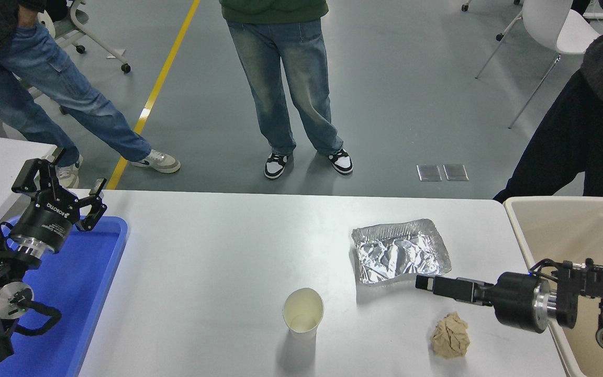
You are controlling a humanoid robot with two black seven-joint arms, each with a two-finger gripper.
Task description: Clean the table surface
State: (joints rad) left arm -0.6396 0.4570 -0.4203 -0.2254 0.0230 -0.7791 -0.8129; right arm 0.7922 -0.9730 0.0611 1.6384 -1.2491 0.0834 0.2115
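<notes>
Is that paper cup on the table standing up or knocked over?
Standing upright. The paper cup rests on its base on the table surface, with its round open mouth facing up.

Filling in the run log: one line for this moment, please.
right hand: low, beside foil tray | left hand: parked over blue tray

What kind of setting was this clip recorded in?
Probably a robotics lab or test hall: grey floor with a yellow line, people standing watching beyond the white table surface, office chairs, and staged litter like a foil tray.
</notes>
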